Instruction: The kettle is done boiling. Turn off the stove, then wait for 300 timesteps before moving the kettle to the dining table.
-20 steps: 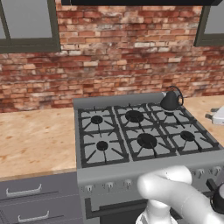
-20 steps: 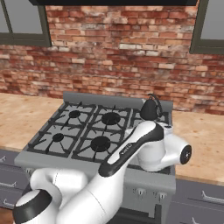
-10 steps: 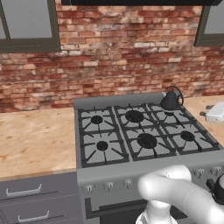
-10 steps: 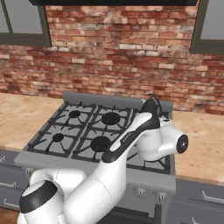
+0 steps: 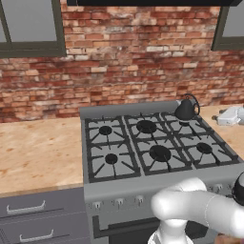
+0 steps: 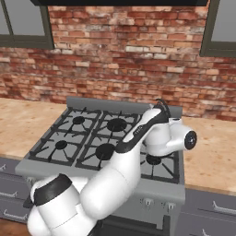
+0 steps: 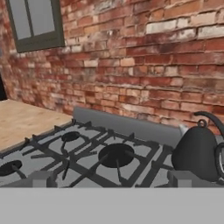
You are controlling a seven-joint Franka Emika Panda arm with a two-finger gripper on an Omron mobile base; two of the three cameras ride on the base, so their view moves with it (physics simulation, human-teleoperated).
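Right now my pincer is spread wide and empty, held low toward the stove (image 5: 157, 157). Ahead, the kettle (image 7: 197, 153) sits upright on the back right burner, close to the brick wall (image 7: 144, 57), handle arched over it. From the left base view the kettle (image 5: 185, 109) stands at the stove's far right corner, beside the wooden worktop (image 5: 38, 152).

Your surface (image 5: 38, 152): light wood-grain top flanking the stove (image 5: 152, 183) on both sides. On the stove's back right burner stands the kettle (image 5: 184, 110), upright. The pale grey item seen right of the stove is my own pincer, held in the air.
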